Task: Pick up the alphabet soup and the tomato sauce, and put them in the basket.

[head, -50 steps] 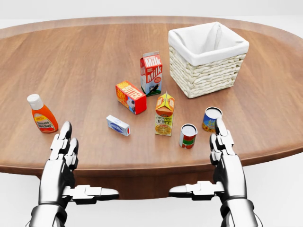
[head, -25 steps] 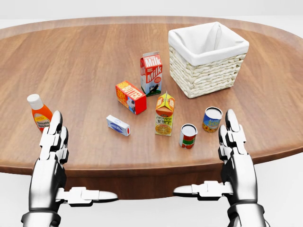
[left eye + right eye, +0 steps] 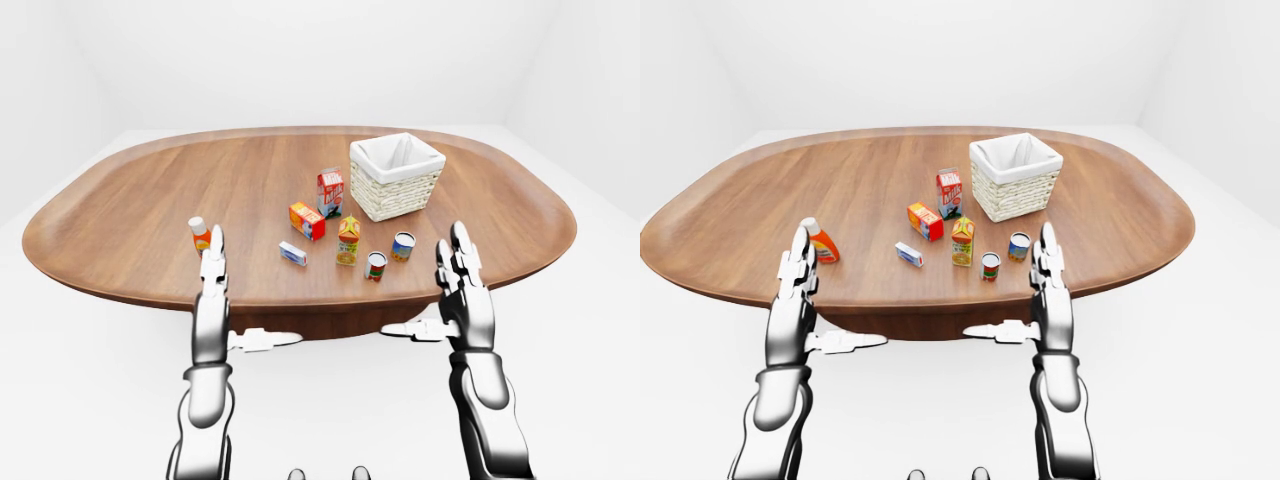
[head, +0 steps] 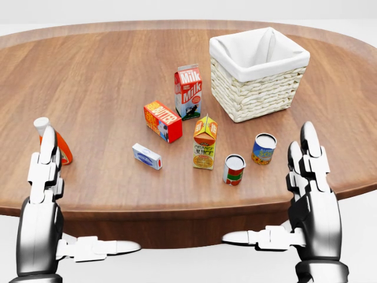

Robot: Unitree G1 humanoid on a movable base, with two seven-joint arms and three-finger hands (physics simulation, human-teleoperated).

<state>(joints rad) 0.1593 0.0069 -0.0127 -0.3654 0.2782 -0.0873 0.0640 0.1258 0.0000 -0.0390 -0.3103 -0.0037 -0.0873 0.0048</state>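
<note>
Two cans stand near the table's near edge in the head view: a red-and-green one, the tomato sauce (image 4: 234,170), and to its right a blue-and-yellow one, the alphabet soup (image 4: 264,148). The white-lined wicker basket (image 4: 254,95) stands above them at the upper right. My right hand (image 4: 310,191) is open, fingers straight up, just right of the blue can and apart from it. At the lower left, my left hand (image 4: 42,194) is also open, with its thumb pointing inward. Neither hand holds anything.
The wooden table (image 4: 106,71) also holds a milk carton (image 4: 188,91), a butter box (image 4: 162,121), an orange juice carton (image 4: 204,143) and a small white-blue box (image 4: 146,156). A ketchup bottle (image 4: 63,151) stands partly hidden behind my left fingers.
Both hands have spread outward and reach higher in the head view. The left fingers now cover part of the ketchup bottle. The right hand has moved right, away from the cans.
</note>
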